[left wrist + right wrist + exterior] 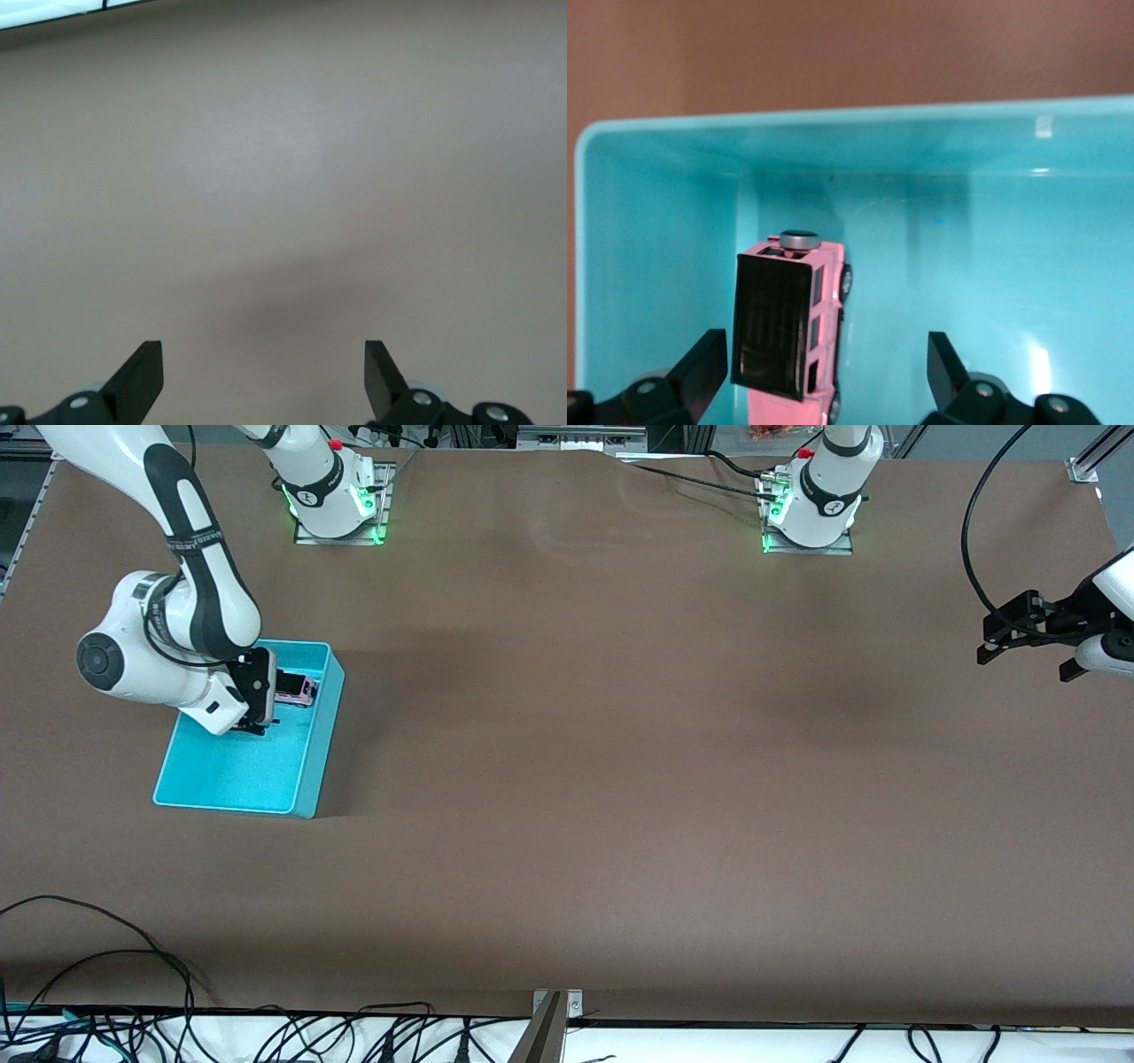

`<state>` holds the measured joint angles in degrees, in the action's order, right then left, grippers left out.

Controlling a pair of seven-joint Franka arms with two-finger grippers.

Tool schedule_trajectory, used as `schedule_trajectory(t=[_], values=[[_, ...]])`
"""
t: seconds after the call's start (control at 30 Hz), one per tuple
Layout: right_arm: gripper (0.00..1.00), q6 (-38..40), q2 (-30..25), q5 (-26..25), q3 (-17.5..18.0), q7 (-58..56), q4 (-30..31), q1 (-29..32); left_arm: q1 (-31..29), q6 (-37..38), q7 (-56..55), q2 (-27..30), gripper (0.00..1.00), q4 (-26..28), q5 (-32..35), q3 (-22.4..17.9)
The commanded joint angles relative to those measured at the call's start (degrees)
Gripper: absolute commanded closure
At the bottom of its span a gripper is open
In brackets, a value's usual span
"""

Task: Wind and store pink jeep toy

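Note:
The pink jeep toy [296, 688] [792, 329], boxy with a black roof, rests on the floor of the turquoise bin [310, 779] [647, 230], at the end of the bin farther from the front camera. My right gripper [257, 722] [829, 372] hangs low inside the bin just over the jeep. Its fingers [702, 367] stand open on either side of the toy and do not touch it. My left gripper [1028, 651] [264, 376] waits open above bare table at the left arm's end, with nothing between its fingers.
The bin sits toward the right arm's end of the brown table [620, 779]. Cables [106, 974] trail along the table's edge nearest the front camera. A metal bracket [549, 1023] pokes up at the middle of that edge.

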<state>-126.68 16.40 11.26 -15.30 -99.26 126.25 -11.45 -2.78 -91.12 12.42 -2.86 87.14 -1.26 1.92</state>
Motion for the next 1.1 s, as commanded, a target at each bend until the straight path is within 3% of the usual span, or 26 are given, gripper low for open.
schedule_trajectory(t=[0.0,0.33,0.6,0.77,1.07], values=[[0.0,7.14,-1.02,1.66,0.01,-0.32,-6.88,-0.24,-0.2,0.86,0.32,-0.83,0.0,-1.88,-1.38,0.1],[0.0,14.61,-4.53,1.57,0.01,13.64,-17.26,-0.24,-0.12,1.04,0.23,-0.83,0.0,-1.88,-1.38,0.19],[0.0,22.52,-5.06,0.26,-0.08,34.37,-26.57,-0.32,0.06,1.04,0.23,-0.74,0.0,-1.88,-1.38,0.28],[0.0,26.83,-4.89,-4.57,0.1,47.38,-33.87,-0.41,-0.03,1.04,0.23,-0.74,0.0,-1.88,-1.38,0.28],[0.0,30.0,-4.54,-5.46,-0.16,68.65,-40.2,-0.33,-0.12,1.12,0.23,-0.74,0.0,-1.88,-1.38,0.19]])
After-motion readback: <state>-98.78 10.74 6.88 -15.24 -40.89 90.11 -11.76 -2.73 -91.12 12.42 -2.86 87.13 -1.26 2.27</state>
